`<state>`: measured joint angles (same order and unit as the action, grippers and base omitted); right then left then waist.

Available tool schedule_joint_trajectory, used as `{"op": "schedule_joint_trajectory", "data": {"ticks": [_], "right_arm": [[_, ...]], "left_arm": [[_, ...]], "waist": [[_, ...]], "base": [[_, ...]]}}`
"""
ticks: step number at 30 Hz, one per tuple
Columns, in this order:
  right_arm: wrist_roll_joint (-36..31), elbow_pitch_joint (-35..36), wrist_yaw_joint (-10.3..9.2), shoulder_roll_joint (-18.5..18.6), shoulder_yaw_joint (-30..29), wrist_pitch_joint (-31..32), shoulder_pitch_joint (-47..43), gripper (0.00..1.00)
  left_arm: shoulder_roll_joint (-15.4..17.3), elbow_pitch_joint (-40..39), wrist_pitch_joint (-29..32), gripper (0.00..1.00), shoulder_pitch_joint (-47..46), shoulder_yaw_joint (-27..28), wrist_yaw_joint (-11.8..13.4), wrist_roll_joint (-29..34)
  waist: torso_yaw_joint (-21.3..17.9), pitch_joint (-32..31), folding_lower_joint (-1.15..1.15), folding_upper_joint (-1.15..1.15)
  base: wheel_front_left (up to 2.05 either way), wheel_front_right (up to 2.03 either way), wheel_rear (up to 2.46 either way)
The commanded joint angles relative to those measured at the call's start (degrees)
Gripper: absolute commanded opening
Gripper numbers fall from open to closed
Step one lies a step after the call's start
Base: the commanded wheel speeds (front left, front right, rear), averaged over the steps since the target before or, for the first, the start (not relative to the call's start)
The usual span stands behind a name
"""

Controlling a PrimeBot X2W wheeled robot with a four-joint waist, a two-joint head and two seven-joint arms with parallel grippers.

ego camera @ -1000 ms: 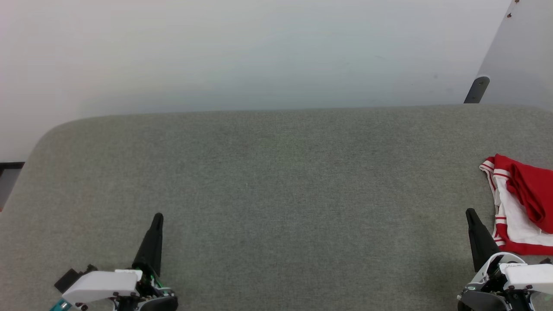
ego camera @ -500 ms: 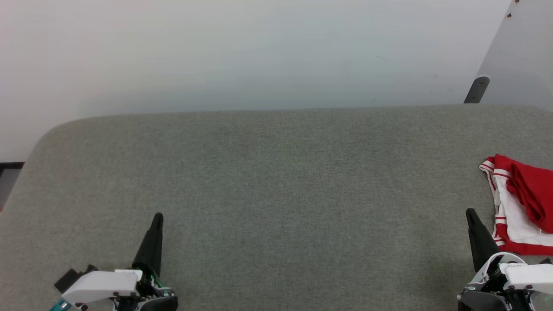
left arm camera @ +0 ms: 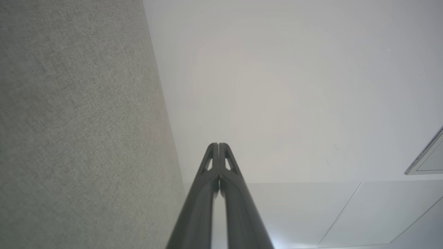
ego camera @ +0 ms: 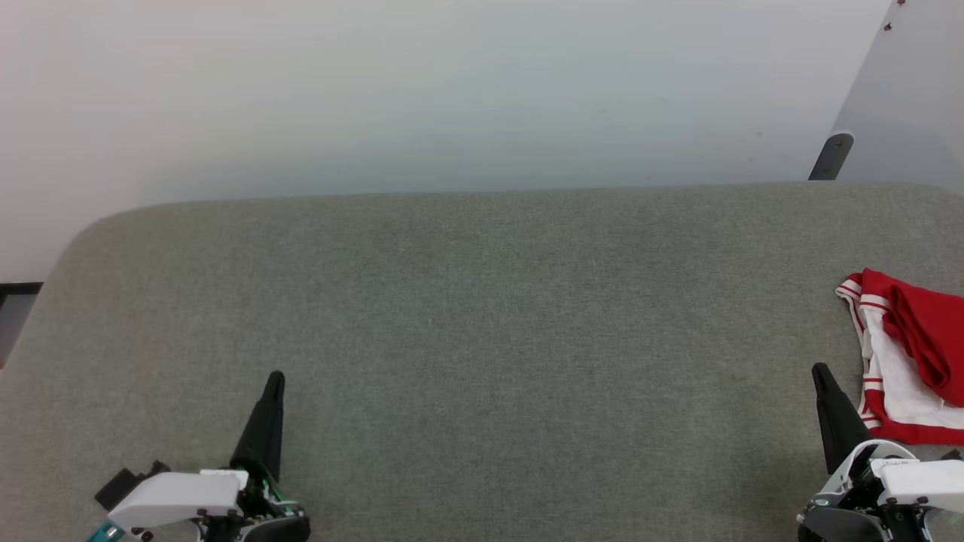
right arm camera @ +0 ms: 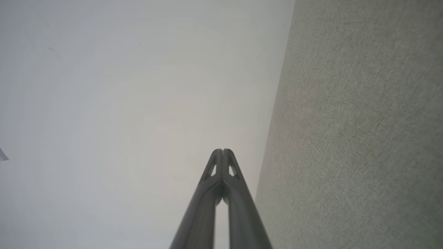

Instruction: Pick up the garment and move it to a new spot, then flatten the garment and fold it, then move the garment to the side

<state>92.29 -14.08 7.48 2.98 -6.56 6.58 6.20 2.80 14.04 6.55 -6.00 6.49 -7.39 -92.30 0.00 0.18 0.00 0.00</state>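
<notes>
The garment [ego camera: 911, 354], red with white parts and striped trim, lies folded at the right edge of the grey table [ego camera: 482, 316] in the head view, partly cut off by the frame. My right gripper [ego camera: 819, 370] stands shut just left of it, near the front edge, apart from the cloth. At the lower left my left gripper [ego camera: 276, 376] is shut and empty, far from the garment. In the wrist views the left gripper [left arm camera: 218, 144] and right gripper [right arm camera: 222, 150] show fingertips pressed together with nothing between them.
A pale wall [ego camera: 452, 90] rises behind the table's far edge. A white panel with a dark bracket [ego camera: 831, 156] stands at the back right. The table's rounded far-left corner [ego camera: 83, 226] drops off to a dark floor strip.
</notes>
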Motion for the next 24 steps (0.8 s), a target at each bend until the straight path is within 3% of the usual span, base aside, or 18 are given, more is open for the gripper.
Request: {"op": "schedule_joint_trajectory", "data": {"ticks": [1, 24], "right_arm": [[0.23, 0.01, 0.02, -0.21, 0.03, 0.14, 0.18, 0.0], [0.24, 0.02, 0.02, -0.21, 0.03, 0.13, 0.18, 0.0]], "left_arm": [[-0.01, 0.07, 0.17, 0.0, -0.55, 0.12, -0.18, -0.19], [-0.01, 0.06, 0.16, 0.0, -0.55, 0.12, -0.18, -0.2]], "waist": [[0.0, 0.0, 0.0, 0.0], [0.0, 0.0, 0.0, 0.0]], "base": [[0.0, 0.0, 0.0], [0.0, 0.0, 0.0]]}}
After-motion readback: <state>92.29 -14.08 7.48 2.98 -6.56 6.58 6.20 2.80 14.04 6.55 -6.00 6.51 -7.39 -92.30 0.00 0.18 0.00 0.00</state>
